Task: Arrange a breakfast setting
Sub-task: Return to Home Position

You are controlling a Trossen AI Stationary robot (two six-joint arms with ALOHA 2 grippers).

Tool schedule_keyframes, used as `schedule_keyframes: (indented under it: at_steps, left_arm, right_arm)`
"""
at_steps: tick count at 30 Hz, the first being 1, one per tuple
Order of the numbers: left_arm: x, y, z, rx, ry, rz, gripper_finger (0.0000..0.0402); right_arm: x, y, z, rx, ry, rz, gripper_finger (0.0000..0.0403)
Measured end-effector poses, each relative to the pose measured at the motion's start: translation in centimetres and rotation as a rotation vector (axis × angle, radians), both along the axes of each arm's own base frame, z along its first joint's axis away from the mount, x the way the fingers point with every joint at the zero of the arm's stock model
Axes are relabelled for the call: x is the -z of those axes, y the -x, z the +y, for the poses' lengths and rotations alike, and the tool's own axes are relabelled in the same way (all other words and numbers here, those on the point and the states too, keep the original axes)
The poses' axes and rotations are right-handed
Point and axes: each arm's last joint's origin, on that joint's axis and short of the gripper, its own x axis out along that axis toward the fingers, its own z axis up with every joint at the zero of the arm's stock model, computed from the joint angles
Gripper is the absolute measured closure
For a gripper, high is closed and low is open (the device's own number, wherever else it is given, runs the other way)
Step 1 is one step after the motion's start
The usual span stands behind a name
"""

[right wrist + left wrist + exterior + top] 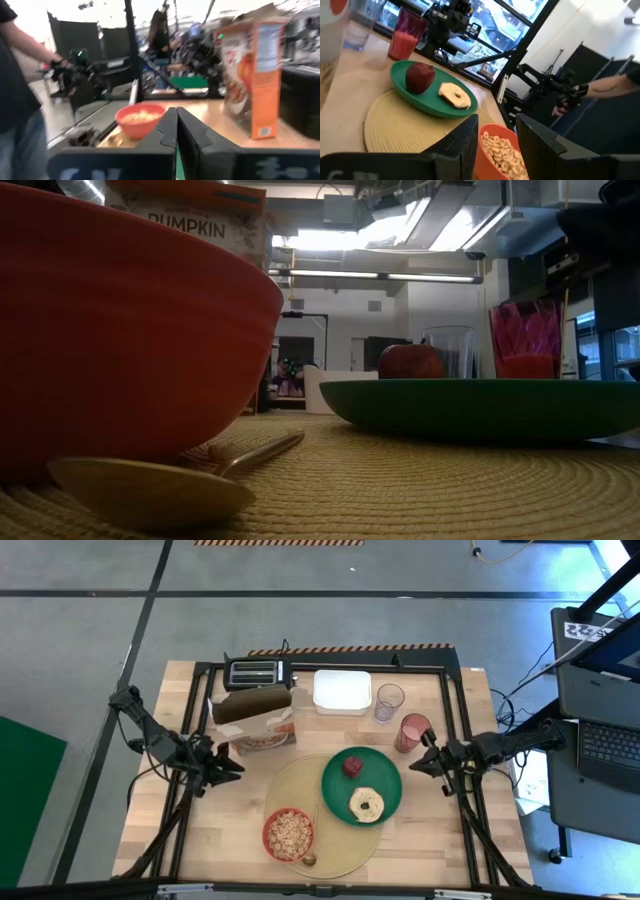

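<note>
Withdrawing needs care: the right tool [421,764], pressed together, sits near the pink cup [412,732]. The left tool [230,766] is spread, empty.

Only word I can actually read is "PUMPKIN", dark caps across the top of the cereal box [190,218] in the low view. Everything else printed is too blurry.

On mat [290,785]: plate [385,780] at right, bowl [268,836] at front left, cereal [290,833] inside, spoon [312,858] just right of bowl. On plate: apple [351,765] behind bagel [356,804]. Behind mat: box [255,710], tray [342,692], cup [411,732].
</note>
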Motion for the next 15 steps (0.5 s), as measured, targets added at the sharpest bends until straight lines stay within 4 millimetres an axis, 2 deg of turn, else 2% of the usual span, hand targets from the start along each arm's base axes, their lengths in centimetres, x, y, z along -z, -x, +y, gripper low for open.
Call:
schedule_keyframes:
  at_steps: [8, 15]
  left_arm:
    - [0.00, 0.00, 0.00, -0.002, -0.109, -0.018, 0.0274]
    - [0.00, 0.00, 0.01, -0.005, -0.130, -0.021, 0.0274]
  right_arm:
    - [0.90, -0.05, 0.08, -0.018, 0.079, 0.076, 0.0400]
    - [1.05, -0.04, 0.15, -0.035, 0.157, 0.068, 0.0400]
